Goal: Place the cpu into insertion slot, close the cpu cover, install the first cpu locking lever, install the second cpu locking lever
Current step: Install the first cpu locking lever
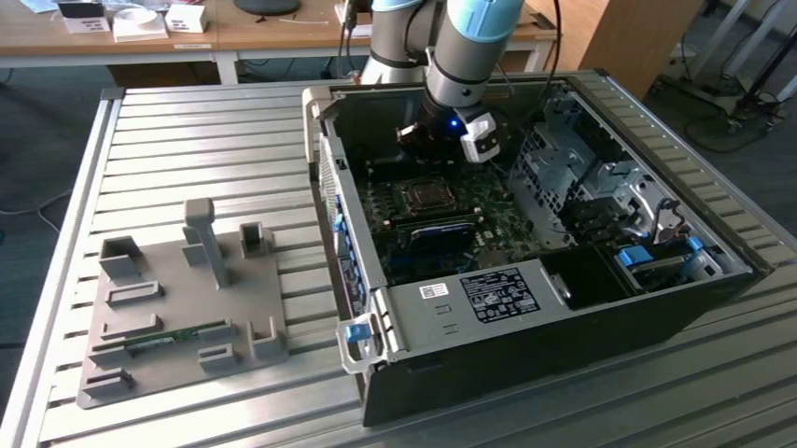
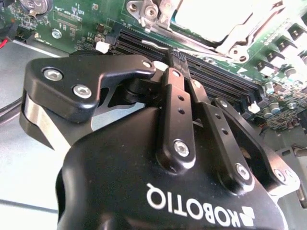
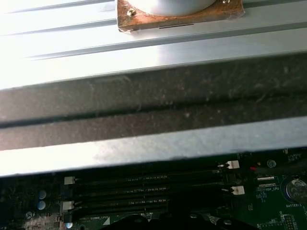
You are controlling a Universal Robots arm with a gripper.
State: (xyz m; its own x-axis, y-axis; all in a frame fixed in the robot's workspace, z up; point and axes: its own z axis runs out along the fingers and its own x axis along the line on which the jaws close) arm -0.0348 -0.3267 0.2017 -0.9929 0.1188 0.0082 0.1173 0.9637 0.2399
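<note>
In the exterior view my gripper (image 1: 424, 149) hangs inside the open computer case (image 1: 697, 289), just beyond the socket on the green motherboard (image 1: 498, 219). The cpu (image 1: 426, 194) lies flat in that socket, its grey top showing. In the second wrist view the cpu (image 2: 211, 14) glares bright, and the cpu cover (image 2: 240, 36) lies as a silvery frame around it. My gripper (image 2: 175, 56) is shut, its black fingers (image 2: 178, 110) meeting at the tip above the black memory slots (image 2: 225, 76) with nothing between them. Whether the levers are latched I cannot tell.
The case lies on a slatted metal table (image 1: 200, 140). A grey fixture plate (image 1: 162, 327) with upright posts and a memory stick (image 1: 162, 341) sits at the exterior view's left. Drive cages (image 1: 598, 187) fill the case's other side. The first wrist view has the case wall (image 3: 153, 105) and memory slots (image 3: 144, 184).
</note>
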